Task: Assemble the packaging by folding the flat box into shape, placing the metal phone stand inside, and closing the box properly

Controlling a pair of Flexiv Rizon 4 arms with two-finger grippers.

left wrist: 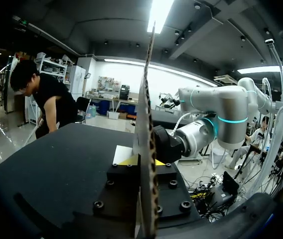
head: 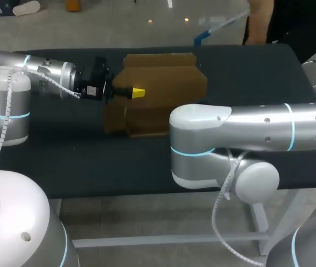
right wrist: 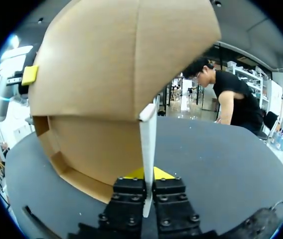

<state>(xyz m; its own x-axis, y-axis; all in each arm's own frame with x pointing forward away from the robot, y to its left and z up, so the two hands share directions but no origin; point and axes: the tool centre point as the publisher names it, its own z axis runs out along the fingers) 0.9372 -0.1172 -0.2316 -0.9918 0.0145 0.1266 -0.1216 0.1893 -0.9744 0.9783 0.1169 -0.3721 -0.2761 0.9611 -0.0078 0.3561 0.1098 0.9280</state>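
Left gripper (left wrist: 142, 161): pinching the cardboard box (left wrist: 143, 109), panel edge-on.
Right gripper (right wrist: 148, 175): pinching one flap (right wrist: 148, 137).
Handling: I judge it light and bendy; hold near creases.

Head camera: high, behind the robot, looking down on the table (head: 91, 167). Wrist cameras: each low over the table, hard up against the box (head: 163, 83), edge-on to one of its panels. All three share box and table.
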